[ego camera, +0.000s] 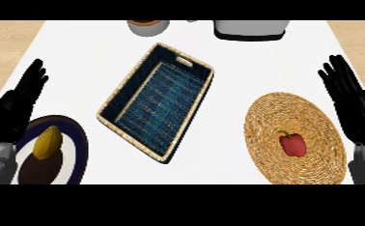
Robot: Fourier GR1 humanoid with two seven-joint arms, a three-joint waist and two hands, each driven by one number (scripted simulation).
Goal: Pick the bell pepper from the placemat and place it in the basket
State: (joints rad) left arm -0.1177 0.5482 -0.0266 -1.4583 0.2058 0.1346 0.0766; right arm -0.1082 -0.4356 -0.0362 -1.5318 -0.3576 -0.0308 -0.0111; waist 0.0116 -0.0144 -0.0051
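left robot hand (22, 99): open, resting | right robot hand (345, 97): open, resting

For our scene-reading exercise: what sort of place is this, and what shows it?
Likely a kitchen counter: bell pepper on a woven placemat, lemon on a plate, grey appliance at the back.

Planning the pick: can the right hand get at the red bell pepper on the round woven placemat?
Probably yes: the open black right hand sits beside the round woven placemat, and nothing stands between it and the red bell pepper lying alone on it.
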